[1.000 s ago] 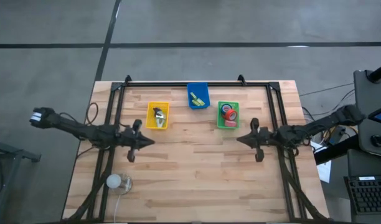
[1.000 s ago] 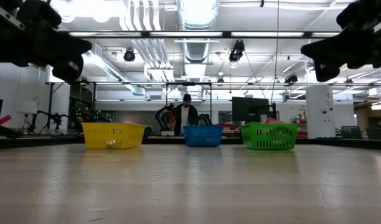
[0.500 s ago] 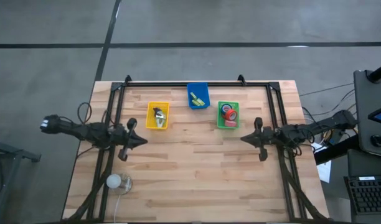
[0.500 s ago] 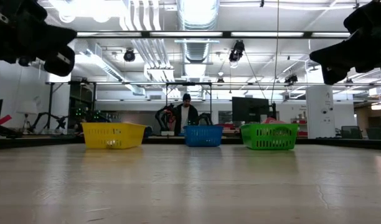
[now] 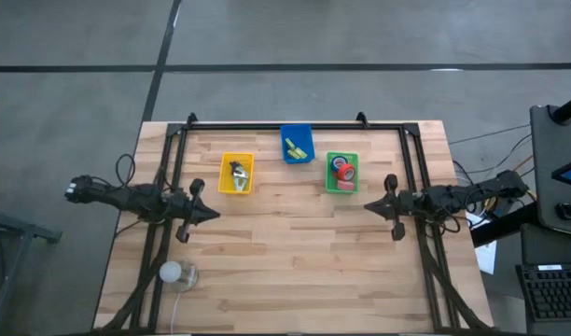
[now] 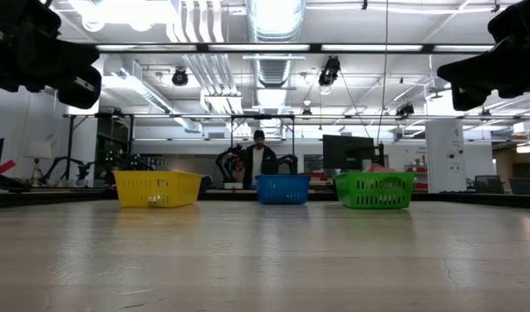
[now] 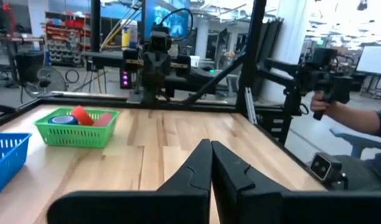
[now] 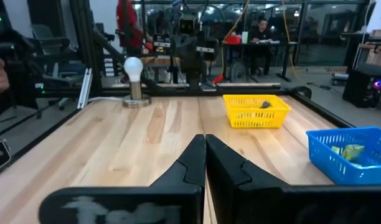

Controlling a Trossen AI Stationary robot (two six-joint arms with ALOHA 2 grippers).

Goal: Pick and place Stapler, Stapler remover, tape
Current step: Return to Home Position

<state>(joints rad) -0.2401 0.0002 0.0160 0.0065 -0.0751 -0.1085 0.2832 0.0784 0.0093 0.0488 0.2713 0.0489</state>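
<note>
Rolls of tape sit in the green basket. The left wrist view picks out a blue roll beside red ones, though which way they face is unclear. The left tool and right tool, fingers pressed together, flank that basket above the tabletop, each farther from it than a second ago.

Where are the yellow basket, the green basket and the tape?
yellow basket [image 6: 158, 189]: low view, on its front wall.
green basket [image 6: 374, 191]: low view, on its front wall.
tape [image 5: 342, 171]: high view, on a red roll inside the green basket.
</note>
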